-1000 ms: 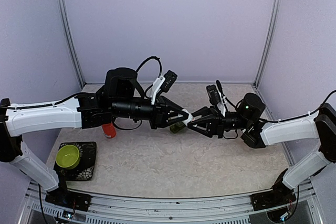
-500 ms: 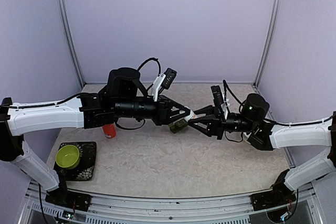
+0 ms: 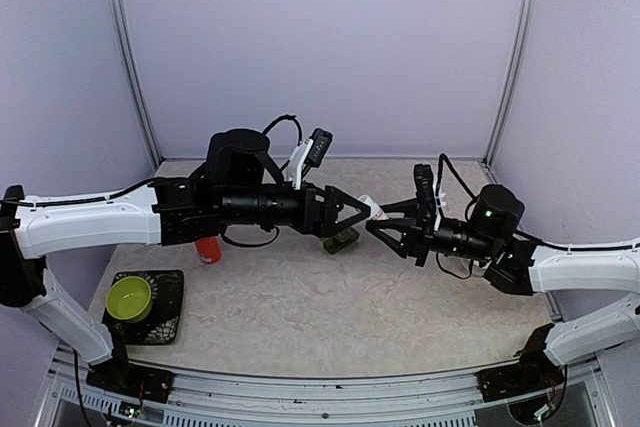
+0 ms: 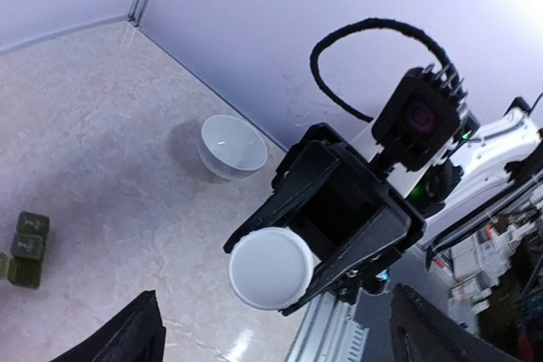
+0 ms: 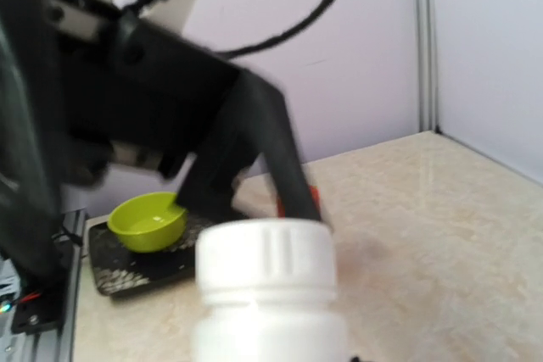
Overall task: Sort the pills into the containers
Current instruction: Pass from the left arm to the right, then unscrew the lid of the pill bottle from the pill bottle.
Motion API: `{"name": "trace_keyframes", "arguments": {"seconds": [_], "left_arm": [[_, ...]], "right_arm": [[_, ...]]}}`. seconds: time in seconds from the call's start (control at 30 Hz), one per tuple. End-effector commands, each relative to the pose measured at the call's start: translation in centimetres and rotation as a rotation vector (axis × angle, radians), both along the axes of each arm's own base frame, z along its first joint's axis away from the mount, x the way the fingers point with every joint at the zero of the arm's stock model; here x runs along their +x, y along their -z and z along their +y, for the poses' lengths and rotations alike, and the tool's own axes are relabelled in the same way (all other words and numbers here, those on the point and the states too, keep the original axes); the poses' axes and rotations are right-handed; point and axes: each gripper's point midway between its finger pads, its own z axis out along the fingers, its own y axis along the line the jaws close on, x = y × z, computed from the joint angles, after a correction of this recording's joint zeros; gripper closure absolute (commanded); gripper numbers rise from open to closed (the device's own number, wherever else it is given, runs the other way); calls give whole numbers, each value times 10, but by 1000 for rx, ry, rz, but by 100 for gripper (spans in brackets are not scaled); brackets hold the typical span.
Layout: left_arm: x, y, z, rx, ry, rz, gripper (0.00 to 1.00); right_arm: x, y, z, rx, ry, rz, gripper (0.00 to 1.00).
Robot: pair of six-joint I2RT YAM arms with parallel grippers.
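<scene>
A small white bottle (image 3: 371, 209) hangs in mid-air over the table, my right gripper (image 3: 386, 223) shut on its body. The ribbed cap (image 5: 267, 262) shows in the lower middle of the right wrist view. In the left wrist view the cap's flat top (image 4: 271, 266) faces me between the right arm's black fingers (image 4: 293, 188). My left gripper (image 3: 358, 213) stands open just left of the cap, its fingertips (image 4: 136, 332) wide on either side and clear of it. The containers, a dark green pill box (image 3: 343, 240), rest on the table below the two grippers. No pills are in view.
A white bowl (image 4: 232, 146) stands near the right wall. A lime-green bowl (image 3: 129, 298) sits on a black tray (image 3: 165, 315) at the front left. A red cylinder (image 3: 207, 248) stands under the left arm.
My left gripper has opened and let go of the bottle. The right arm has drawn back to the right with the bottle in its grip.
</scene>
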Motion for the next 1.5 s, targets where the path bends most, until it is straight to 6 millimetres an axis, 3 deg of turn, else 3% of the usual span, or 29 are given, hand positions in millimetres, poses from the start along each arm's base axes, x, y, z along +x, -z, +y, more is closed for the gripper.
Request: {"name": "trace_keyframes", "arguments": {"seconds": [0.0, 0.17, 0.63, 1.13, 1.47], "left_arm": [[-6, -42, 12, -100, 0, -143, 2], [-13, -54, 2, -142, 68, -196, 1], [-29, -59, -27, -217, 205, -204, 1], [-40, -54, -28, -213, 222, -209, 2], [-39, -52, -23, -191, 200, -217, 3]], "right_arm": [[-15, -9, 2, 31, -79, -12, 83], [-27, -17, 8, 64, -170, 2, 84], [-37, -24, 29, 103, -269, 29, 83], [-14, -18, 27, 105, -133, 63, 84], [-2, -22, 11, 121, -14, 59, 84]]}}
